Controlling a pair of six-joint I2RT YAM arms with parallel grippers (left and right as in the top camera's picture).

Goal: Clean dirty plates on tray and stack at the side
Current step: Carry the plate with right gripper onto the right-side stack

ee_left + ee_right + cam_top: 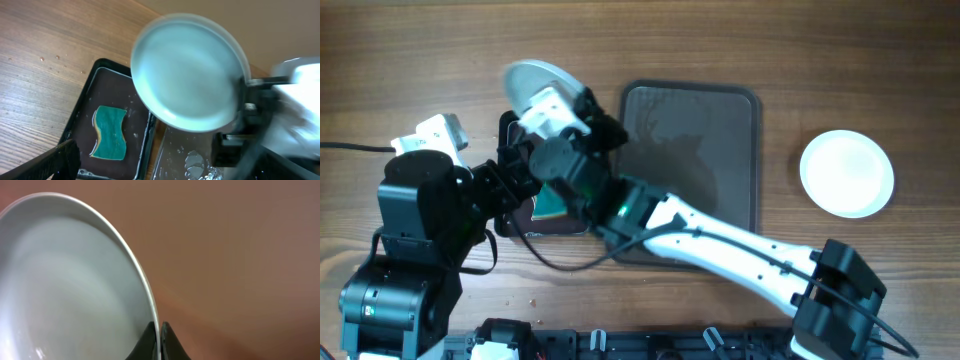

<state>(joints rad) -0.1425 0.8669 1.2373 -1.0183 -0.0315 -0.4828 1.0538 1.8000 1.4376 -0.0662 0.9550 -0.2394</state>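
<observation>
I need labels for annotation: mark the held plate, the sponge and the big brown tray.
held plate [187, 75]: left wrist view, middle of its disc.
sponge [110, 132]: left wrist view, centre of its teal top.
big brown tray [720, 130]: overhead view, bare floor.

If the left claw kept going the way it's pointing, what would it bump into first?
Probably the white plate, held at its rim by the right gripper, right ahead of the open left gripper. Depth is unclear; it might pass beneath toward the sponge.
</observation>
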